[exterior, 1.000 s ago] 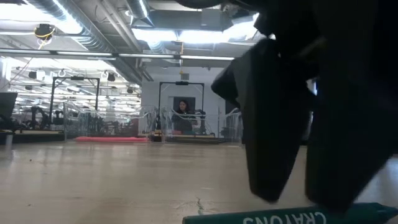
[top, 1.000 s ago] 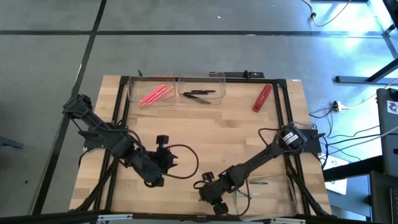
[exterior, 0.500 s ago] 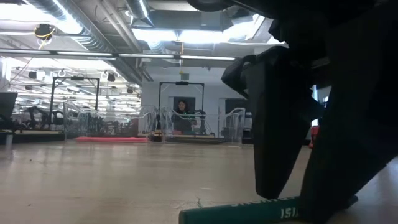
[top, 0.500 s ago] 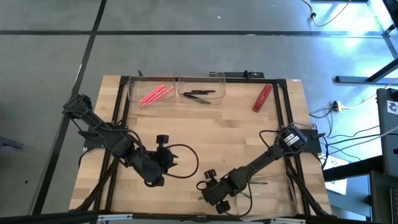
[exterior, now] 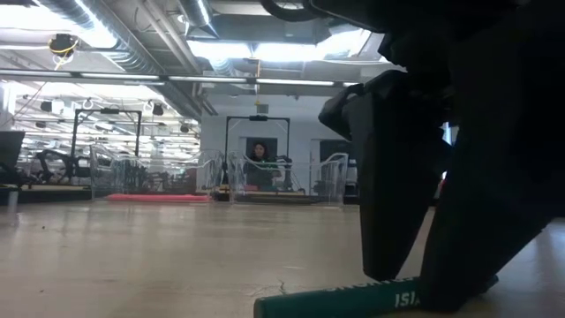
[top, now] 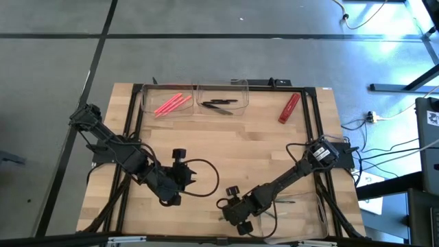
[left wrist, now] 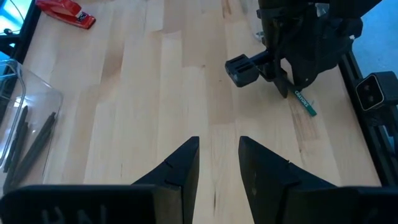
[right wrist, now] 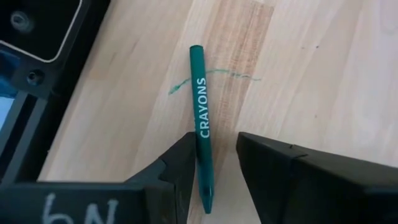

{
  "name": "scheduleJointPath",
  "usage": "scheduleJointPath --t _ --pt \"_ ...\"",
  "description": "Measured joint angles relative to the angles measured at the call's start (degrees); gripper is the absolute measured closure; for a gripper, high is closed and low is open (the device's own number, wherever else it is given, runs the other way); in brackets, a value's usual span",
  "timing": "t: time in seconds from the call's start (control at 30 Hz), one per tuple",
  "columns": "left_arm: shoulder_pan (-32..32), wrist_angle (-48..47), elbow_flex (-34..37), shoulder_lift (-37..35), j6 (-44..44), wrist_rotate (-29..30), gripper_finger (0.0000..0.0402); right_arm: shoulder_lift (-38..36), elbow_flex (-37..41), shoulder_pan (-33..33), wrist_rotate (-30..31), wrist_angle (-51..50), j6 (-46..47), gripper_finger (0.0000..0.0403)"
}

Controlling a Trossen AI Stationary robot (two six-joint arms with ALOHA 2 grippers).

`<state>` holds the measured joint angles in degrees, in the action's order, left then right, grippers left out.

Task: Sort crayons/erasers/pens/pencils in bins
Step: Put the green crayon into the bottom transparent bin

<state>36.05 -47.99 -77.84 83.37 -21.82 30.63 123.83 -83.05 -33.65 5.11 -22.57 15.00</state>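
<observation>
A green crayon point(right wrist: 201, 106) marked CRAYONS lies flat on the wood near the table's front edge point(exterior: 327, 302). My right gripper point(right wrist: 216, 168) stands open over its pointed end, one finger on each side point(top: 226, 206). My left gripper point(left wrist: 217, 168) hangs open above the table's front left point(top: 184, 180), holding nothing. Two clear bins stand at the far edge: one point(top: 152, 103) holds pink-red sticks point(top: 171, 104), the other point(top: 240, 92) black sticks point(top: 219, 105). A third clear bin point(top: 309, 213) sits at the front right. My right gripper comes at the crayon slanting down from above, its fingers straddling the pointed end. One finger point(right wrist: 180, 174) stands right beside the crayon's side point(right wrist: 203, 163); I cannot tell whether it touches. The crayon lies flat on the table.
A red block-like thing point(top: 289, 108) lies at the far right. A faint green scribble point(right wrist: 186, 84) marks the wood beside the crayon. Black frame rails point(top: 130, 130) run along the table's sides. Bare wood spreads across the middle point(top: 240, 151).
My right gripper has tipped and sunk a little, so its fingers now stand down around the green crayon. The crayon has rolled and shifted slightly on the table, showing other lettering. In the last half second my right gripper has moved slightly.
</observation>
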Motion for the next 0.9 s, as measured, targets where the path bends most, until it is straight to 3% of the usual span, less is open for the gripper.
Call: scheduleJointPath --t 0.17,0.5,0.9 --pt "-0.01 0.00 0.00 0.00 -0.02 0.00 0.0296 0.01 -0.07 0.13 -2.30 -1.66 1.16 0.0296" --pt "0.00 0.00 0.00 0.00 -0.02 0.00 0.0296 0.00 0.00 0.16 -3.31 -2.69 -0.19 0.0387" --pt "0.00 0.00 0.00 0.00 -0.02 0.00 0.0296 0.03 -1.43 0.52 -4.05 -3.63 1.25 0.0377"
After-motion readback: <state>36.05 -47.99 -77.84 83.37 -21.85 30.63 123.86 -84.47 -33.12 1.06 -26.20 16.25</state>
